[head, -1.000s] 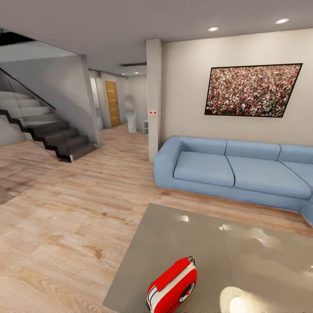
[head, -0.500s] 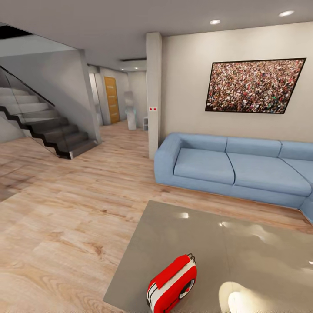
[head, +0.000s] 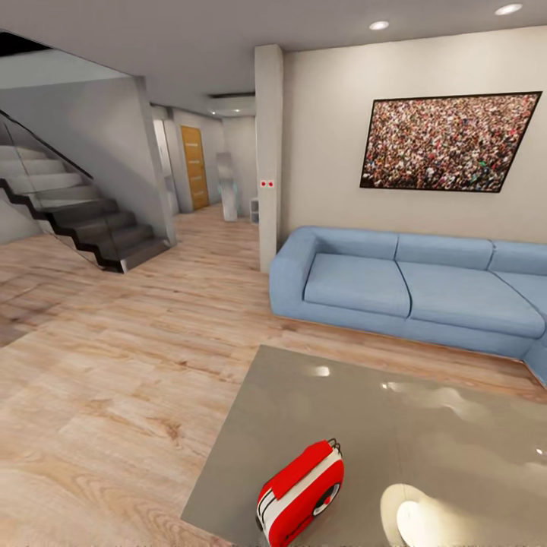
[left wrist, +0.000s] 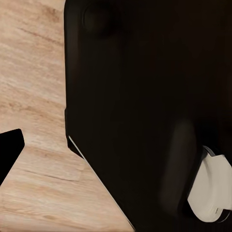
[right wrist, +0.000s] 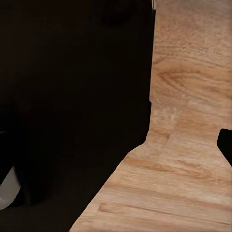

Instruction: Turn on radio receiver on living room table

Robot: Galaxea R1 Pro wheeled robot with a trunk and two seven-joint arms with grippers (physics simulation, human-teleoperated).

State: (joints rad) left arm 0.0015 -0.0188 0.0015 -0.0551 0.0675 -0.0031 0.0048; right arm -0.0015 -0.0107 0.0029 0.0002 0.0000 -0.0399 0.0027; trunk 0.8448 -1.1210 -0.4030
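Radio receiver (head: 300, 495) tilted, dial facing right, on table (head: 425, 433)

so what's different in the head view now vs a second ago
Only the camera has moved: the whole picture has slid slightly, with the crowd photograph and sofa higher in the frame and the table's far edge a bit higher too. That suggests the head or base shifted. The radio receiver stands tilted at the same spot near the table's near left corner. Nothing was grasped or released.

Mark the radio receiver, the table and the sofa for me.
radio receiver (head: 300, 494): head view, on its red and white side.
table (head: 425, 441): head view, on the bare glossy grey top.
sofa (head: 357, 283): head view, on the nearest seat cushion.
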